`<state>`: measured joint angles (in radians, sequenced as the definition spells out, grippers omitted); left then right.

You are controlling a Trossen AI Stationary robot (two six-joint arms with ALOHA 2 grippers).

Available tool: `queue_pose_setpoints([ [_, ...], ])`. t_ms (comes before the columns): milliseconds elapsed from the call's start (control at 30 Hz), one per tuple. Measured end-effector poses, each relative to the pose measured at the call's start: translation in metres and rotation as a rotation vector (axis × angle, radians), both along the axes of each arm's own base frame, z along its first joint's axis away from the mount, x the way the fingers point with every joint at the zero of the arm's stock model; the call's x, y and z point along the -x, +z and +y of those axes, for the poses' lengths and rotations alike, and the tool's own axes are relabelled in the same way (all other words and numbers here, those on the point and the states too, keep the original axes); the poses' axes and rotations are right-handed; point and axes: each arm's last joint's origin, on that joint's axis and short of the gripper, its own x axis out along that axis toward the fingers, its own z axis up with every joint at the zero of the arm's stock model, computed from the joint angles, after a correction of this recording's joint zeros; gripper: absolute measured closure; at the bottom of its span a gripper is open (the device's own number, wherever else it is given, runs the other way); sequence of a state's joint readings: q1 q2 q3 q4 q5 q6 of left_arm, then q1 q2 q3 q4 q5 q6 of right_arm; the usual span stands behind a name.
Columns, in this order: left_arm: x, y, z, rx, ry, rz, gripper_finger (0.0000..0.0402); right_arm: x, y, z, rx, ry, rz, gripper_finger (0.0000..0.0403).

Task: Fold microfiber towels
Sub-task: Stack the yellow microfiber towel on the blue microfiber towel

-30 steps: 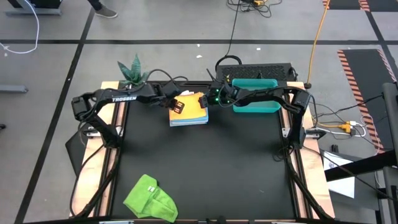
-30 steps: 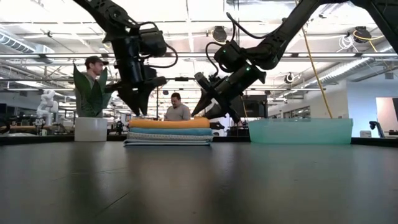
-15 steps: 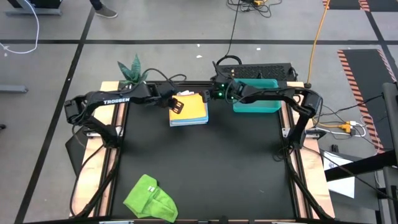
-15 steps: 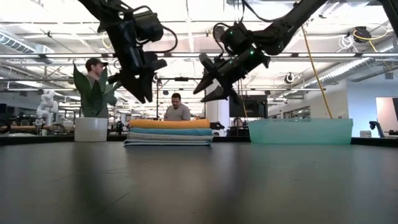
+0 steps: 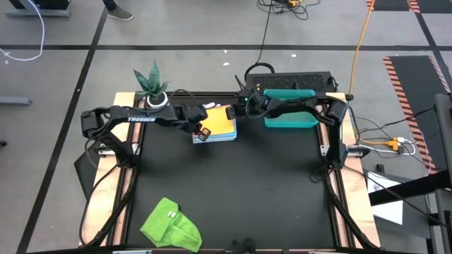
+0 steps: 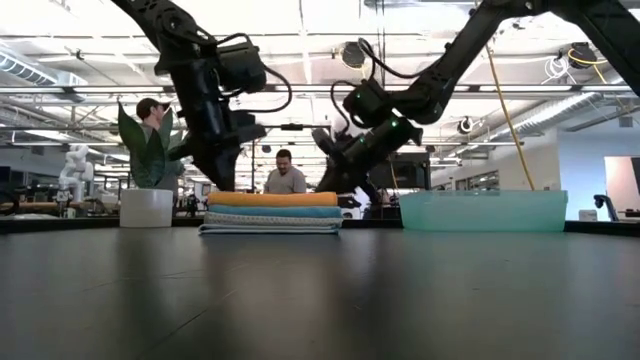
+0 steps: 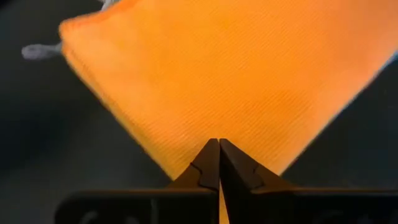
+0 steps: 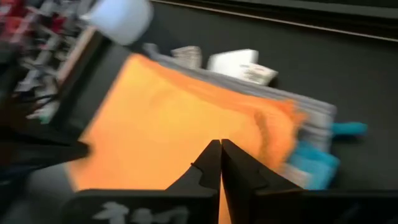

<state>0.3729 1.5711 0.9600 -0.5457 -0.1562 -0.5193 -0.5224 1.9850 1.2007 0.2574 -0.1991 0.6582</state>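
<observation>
A stack of folded towels (image 5: 217,127) lies at the table's far middle. A yellow-orange towel (image 6: 272,199) is on top, a blue one (image 6: 272,211) is under it, and a grey one (image 6: 270,227) rests on the table. My left gripper (image 7: 219,143) is shut, pointing down over the orange towel's near-left corner (image 5: 203,132). My right gripper (image 8: 221,142) is shut, slanting down at the stack's far-right end (image 6: 335,185). A lime green towel (image 5: 171,224) lies crumpled at the near left. My left gripper has its shut fingertips (image 6: 222,186) right at the orange towel's top near its left end, coming from above. No cloth is between the fingers; I cannot tell whether they touch it. My right gripper has its shut fingers over the orange towel (image 8: 174,118); I cannot tell whether they touch it.
A teal tray (image 5: 289,118) stands right of the stack at the far edge. A potted plant (image 5: 150,83) stands at the far left corner. Two people show in the room beyond the table in the low view. Bare black tabletop (image 5: 240,190) lies between the stack and the green towel.
Both grippers first rose a little with their fingers open. They then came back down to the stack and shut. My left gripper has also gone toward the table's near edge, to the stack's near-left corner. The towels have stayed where they were.
</observation>
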Motion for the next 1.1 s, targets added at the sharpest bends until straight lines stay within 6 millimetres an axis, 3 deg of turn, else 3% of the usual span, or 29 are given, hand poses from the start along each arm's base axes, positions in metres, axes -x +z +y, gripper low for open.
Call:
queue_pose_setpoints([
  [500,0.001,-0.002,0.003,-0.004,0.047,-0.014,0.0393,0.014,-0.005,-0.014,0.029,-0.035,0.109,0.0403],
  [567,0.003,0.004,0.008,-0.023,0.062,-0.028,0.0393,0.016,0.001,-0.014,0.043,-0.031,0.106,0.0403],
  [700,0.005,0.019,0.02,-0.075,0.074,-0.075,0.0392,0.02,0.032,-0.011,0.11,-0.011,0.049,0.0403],
  [867,0.012,0.018,0.038,-0.094,0.068,-0.054,0.0397,0.015,0.049,0.026,0.09,0.115,0.094,0.0403],
  [1000,0.015,0.008,0.05,-0.079,0.087,-0.046,0.0399,0.008,0.039,0.06,0.052,0.21,0.17,0.0403],
  [1100,0.013,0.004,0.058,-0.078,0.082,-0.063,0.0397,0.006,0.026,0.074,0.029,0.225,0.175,0.0403],
])
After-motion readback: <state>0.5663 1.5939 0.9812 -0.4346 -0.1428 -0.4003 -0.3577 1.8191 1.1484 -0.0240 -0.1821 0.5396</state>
